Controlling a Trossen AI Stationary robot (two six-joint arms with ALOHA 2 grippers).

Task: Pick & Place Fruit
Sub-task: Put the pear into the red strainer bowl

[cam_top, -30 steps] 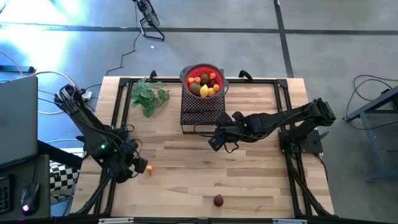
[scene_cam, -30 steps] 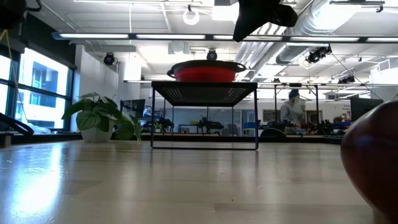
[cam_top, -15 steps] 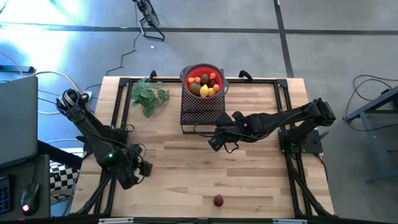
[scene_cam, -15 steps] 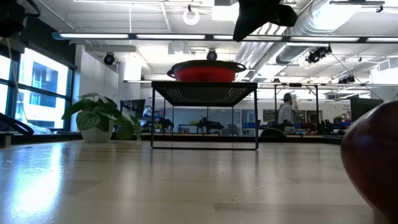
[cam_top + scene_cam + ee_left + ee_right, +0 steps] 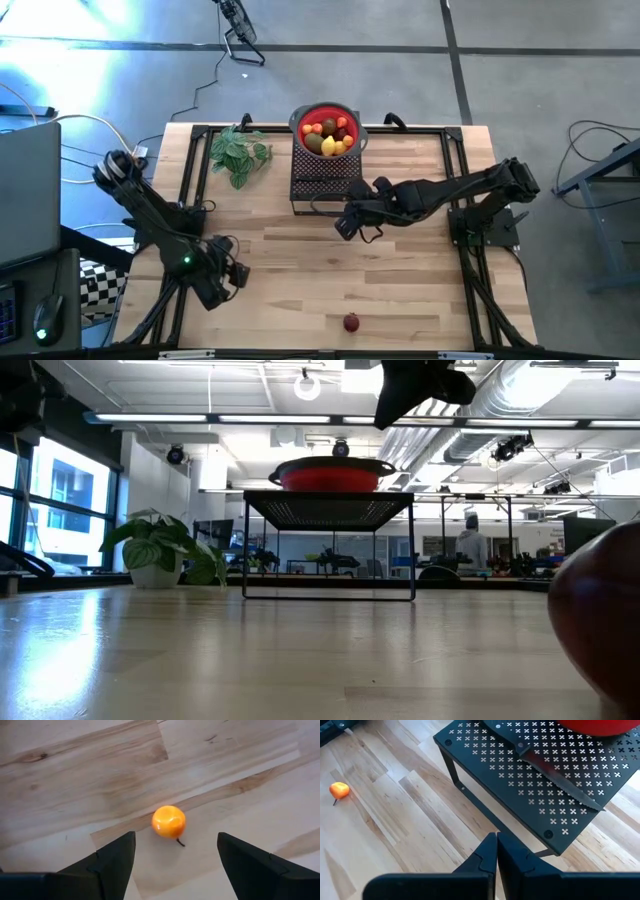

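A small orange fruit lies on the wooden table. My left gripper is open above it with one finger on either side, touching nothing. In the high view this gripper covers the fruit, near the table's front left. The fruit also shows in the right wrist view. A dark red ball lies near the front edge and looms at the right of the low view. A red bowl holding several fruit pieces stands on a black rack. My right gripper is shut and empty in front of the rack.
A black-handled knife lies on the perforated rack top beside the bowl. A green leafy potted plant stands at the back left. A black frame runs along the table's edges. Bare wood lies between the two arms.
My left gripper has gone toward the table's right and near edges and now stands over the small orange fruit, which no longer shows in the high view. The fruit has stayed in place.
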